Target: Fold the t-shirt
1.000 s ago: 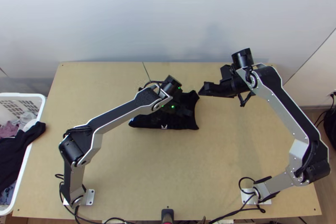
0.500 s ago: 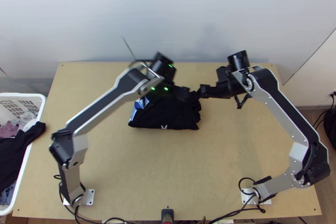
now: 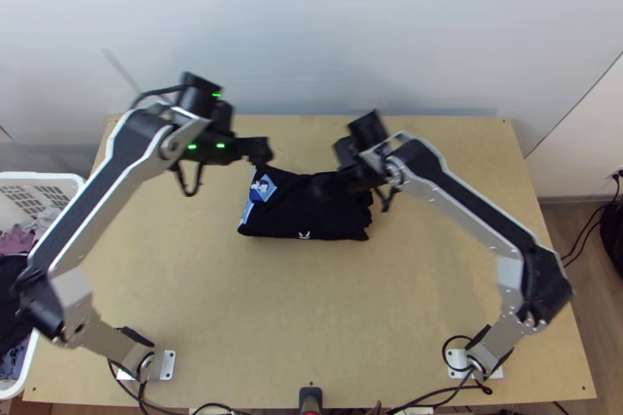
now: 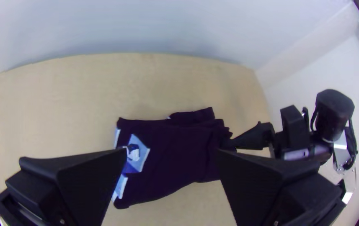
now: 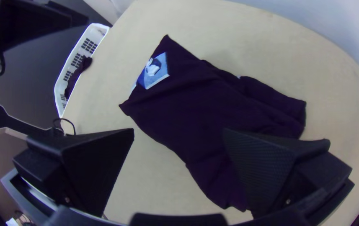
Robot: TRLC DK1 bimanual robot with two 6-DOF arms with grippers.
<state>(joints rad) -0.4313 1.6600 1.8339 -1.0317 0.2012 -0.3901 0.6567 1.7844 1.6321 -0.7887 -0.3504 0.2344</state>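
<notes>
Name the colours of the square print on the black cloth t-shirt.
The print is blue and white, clearest in the right wrist view.

T-shirt [image 3: 311,216]: dark cloth, matt, softly creased; blue-and-white print [image 4: 135,154] flat on the fabric. Tabletop [image 3: 311,306]: light wood board, smooth, low sheen. Laundry basket [image 3: 39,176]: white plastic, smooth rim, perforated wall. Clothes [image 3: 17,240] inside: matt cloth. Mounting plate [image 3: 167,365]: bare metal, smooth. Right gripper [image 3: 321,184]: matt black fingers [image 5: 259,163], one face finely textured. Left gripper [image 3: 260,152]: black, matt. Wall [image 3: 311,33]: pale, smooth, faintly reflective.
</notes>
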